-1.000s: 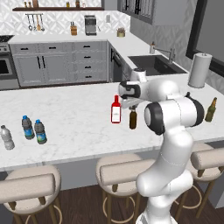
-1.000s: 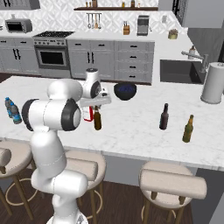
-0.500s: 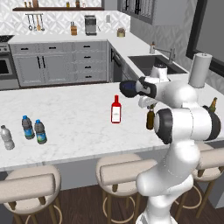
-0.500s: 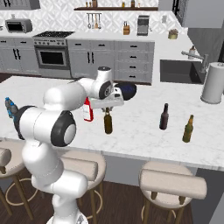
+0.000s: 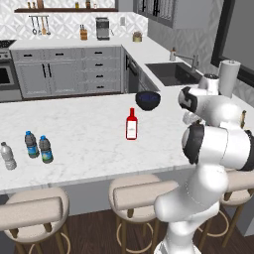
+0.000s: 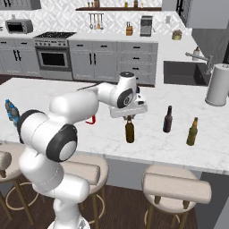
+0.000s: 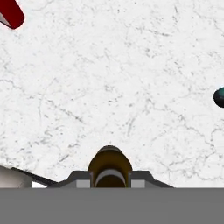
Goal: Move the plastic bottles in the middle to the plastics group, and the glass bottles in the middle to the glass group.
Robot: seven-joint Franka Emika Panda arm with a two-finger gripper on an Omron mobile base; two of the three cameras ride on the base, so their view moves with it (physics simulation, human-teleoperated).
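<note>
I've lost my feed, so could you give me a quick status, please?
Gripper shut on brown bottle, above counter. Glass pair to its right. Path clear.

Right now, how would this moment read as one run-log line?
phase: carry toward glass group | jaws: shut on brown bottle | bottle: upright above counter | red bottle: standing mid-counter | glass group: to the right
</note>
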